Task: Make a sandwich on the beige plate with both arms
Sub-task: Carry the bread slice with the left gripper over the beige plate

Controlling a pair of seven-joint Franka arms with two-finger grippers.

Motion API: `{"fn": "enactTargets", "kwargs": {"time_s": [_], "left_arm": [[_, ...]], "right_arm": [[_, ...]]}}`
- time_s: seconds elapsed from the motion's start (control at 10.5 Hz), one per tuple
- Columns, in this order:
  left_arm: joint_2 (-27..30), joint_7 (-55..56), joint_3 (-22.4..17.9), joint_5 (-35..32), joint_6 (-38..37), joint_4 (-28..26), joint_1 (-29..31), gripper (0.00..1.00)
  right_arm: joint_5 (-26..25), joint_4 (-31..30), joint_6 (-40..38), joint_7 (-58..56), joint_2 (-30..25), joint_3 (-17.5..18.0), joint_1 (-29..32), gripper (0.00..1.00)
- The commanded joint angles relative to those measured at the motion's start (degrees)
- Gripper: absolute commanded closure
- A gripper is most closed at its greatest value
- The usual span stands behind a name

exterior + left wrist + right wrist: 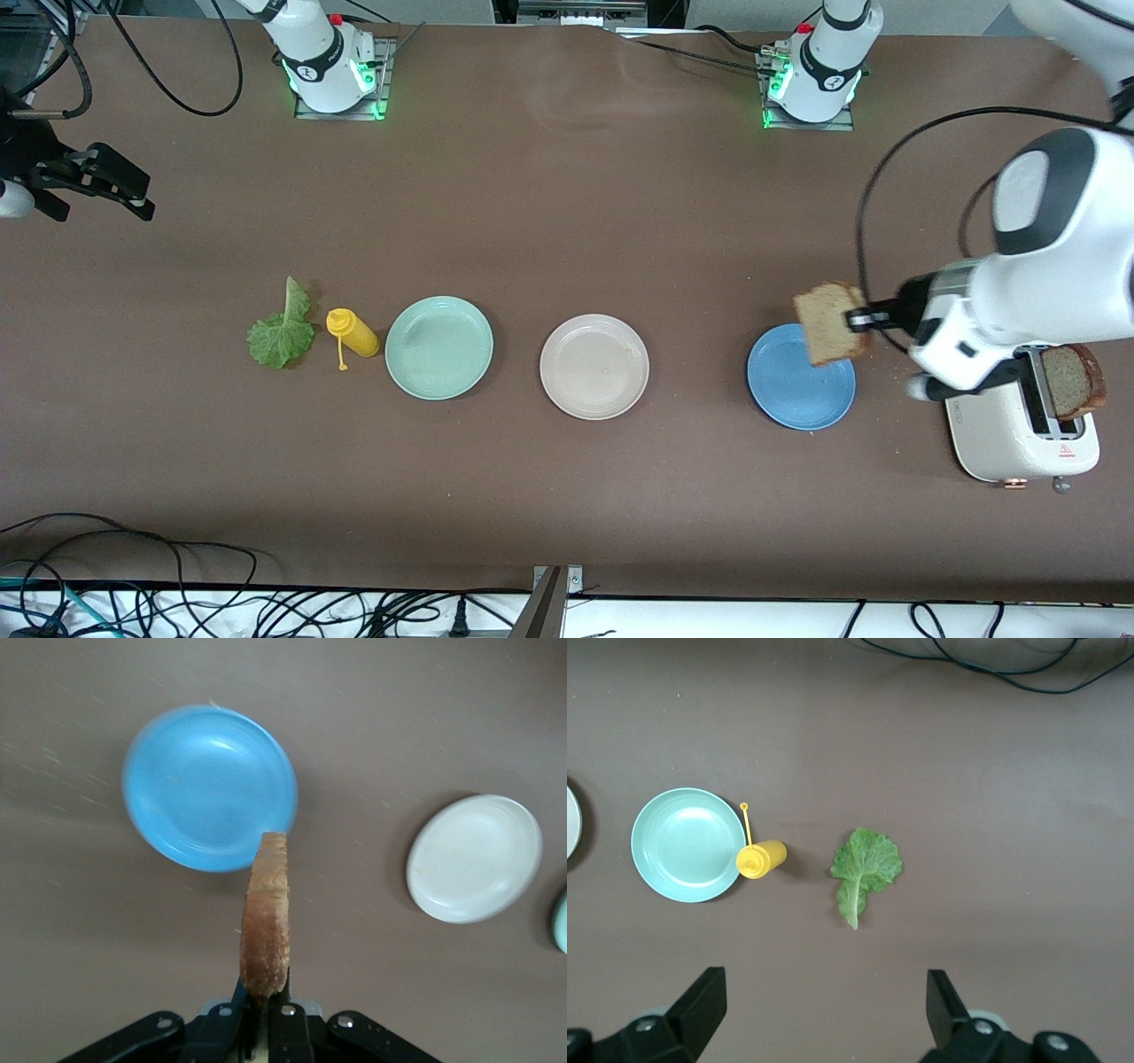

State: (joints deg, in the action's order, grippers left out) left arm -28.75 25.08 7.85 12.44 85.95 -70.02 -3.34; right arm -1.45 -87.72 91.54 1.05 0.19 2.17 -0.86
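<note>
right gripper (133, 190) waits with jaws released over the desk's right-arm end. lettuce (282, 335), bottle (352, 332) and mint plate (438, 346) lie ready in a row. the beige plate (594, 365) is bare. left gripper (864, 316) clenches a bread slice (829, 322) over the blue plate (797, 385) (probably bound for the beige one); another slice (1073, 381) sits in the toaster (1019, 439).

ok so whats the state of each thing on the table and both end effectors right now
left end effector: shut on a brown bread slice, over the round blue plate
right end effector: open, empty, waiting above the right-arm end of the table
round beige plate: empty
round mint-green plate: empty
white toaster: second bread slice standing in its slot
yellow squeeze bottle: standing upright
</note>
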Motion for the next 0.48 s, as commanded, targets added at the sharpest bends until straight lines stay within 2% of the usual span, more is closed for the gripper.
{"fn": "enactTargets", "kwargs": {"time_s": [0.0,0.29,0.38], "left_arm": [[-2.62,6.35,-0.12,7.4,5.6,-0.64,-3.84,1.0],[-5.52,14.27,-0.03,10.4,21.04,-4.67,-10.26,1.0],[-5.53,15.34,-0.03,12.41,27.36,-7.47,-11.76,1.0]], "right_arm": [[0.74,0.71,-1.36,0.18,-0.37,0.12,-0.02,0.0],[0.83,0.71,-1.45,-0.17,-1.15,0.38,-0.02,0.0],[0.83,0.71,-1.45,0.18,-1.24,2.04,-0.02,0.0]]}}
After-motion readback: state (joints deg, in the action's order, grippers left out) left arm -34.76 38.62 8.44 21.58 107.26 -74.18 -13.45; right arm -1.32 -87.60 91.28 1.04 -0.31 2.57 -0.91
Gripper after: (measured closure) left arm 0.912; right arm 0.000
